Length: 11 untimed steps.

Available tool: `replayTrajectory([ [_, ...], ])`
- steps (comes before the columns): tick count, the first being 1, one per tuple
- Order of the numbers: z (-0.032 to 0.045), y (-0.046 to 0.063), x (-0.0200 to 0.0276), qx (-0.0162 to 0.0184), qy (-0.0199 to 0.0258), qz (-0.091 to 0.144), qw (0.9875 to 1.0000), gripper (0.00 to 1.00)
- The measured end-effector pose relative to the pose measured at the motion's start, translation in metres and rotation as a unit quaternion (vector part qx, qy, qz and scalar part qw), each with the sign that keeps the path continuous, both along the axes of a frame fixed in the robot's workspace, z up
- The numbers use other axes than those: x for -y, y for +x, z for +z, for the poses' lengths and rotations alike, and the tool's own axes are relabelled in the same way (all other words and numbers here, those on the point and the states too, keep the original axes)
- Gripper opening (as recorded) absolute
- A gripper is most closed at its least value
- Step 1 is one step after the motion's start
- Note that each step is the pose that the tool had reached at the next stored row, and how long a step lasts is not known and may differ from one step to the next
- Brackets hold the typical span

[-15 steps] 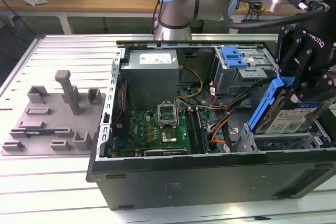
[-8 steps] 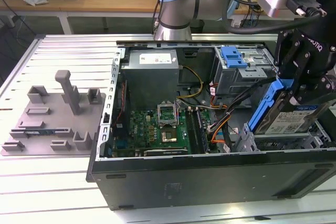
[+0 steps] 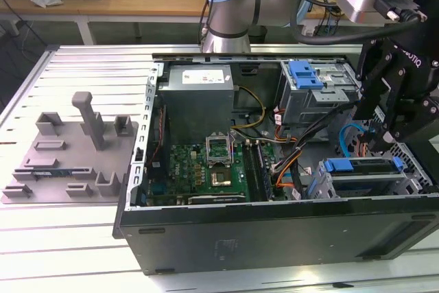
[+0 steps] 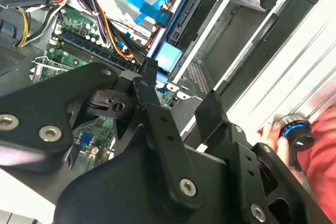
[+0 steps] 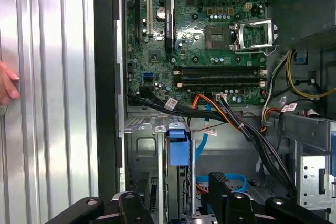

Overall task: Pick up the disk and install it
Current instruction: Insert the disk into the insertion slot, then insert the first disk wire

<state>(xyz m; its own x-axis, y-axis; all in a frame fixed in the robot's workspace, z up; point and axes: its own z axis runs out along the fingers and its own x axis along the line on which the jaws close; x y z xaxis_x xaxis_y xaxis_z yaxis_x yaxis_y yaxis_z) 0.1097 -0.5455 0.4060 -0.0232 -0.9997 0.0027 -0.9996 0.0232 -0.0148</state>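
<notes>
In the first wrist view the disk (image 5: 178,148) stands on edge in the lower drive bay of the open computer case (image 3: 274,238), with its blue carrier tab facing the motherboard (image 5: 194,14). The end effector (image 5: 175,190) hangs directly over it. Its fingers are spread apart and grip nothing, one to either side of the disk's line, so the disk lies straight ahead of the fingertips rather than off to a side. In the exterior view the disk's long axis runs along the case's near wall, toward the exterior view's right. It appears to sit within the bay rails; I cannot tell whether it is pushed fully home.

Seen edge-on, the disk offers no label to read. Toward the case's far wall stands the grey drive cage (image 3: 312,90) with its blue handle, well apart from the end effector. The power supply (image 3: 199,97) carries a white printed sticker, and small white tags hang on the cables. The case lies at the slotted surface's (image 3: 82,80) end on the exterior view's right; a grey fixture (image 3: 68,156) sits at the other end. A person's hand (image 5: 7,85) lies on the surface beside the case.
</notes>
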Motion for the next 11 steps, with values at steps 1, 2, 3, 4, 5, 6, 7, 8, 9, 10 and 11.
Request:
replayTrajectory([
  [1,0.0000,0.0000,0.0000,0.0000,0.0000,0.000,1.0000,0.56],
  [2,0.0000,0.0000,0.0001,0.0000,0.0001,0.000,1.0000,0.56],
  [3,0.0000,0.0000,0.0003,0.0000,0.0000,0.000,1.0000,0.56],
  [4,0.0000,0.0000,0.0003,0.0000,0.0000,0.000,1.0000,0.56],
  [5,0.0000,0.0000,0.0003,0.0000,0.0000,0.000,1.0000,0.56],
  [6,0.0000,0.0000,0.0003,0.0000,0.0000,0.000,1.0000,0.56],
  [7,0.0000,0.0000,0.0003,0.0000,0.0000,0.000,1.0000,0.56],
  [8,0.0000,0.0000,0.0003,0.0000,0.0000,0.000,1.0000,0.56],
  [9,0.0000,0.0000,0.0004,0.0000,0.0000,0.000,1.0000,0.56],
  [10,0.0000,0.0000,0.0004,0.0000,0.0000,0.000,1.0000,0.56],
  [11,0.0000,0.0000,0.0004,0.0000,0.0000,0.000,1.0000,0.56],
])
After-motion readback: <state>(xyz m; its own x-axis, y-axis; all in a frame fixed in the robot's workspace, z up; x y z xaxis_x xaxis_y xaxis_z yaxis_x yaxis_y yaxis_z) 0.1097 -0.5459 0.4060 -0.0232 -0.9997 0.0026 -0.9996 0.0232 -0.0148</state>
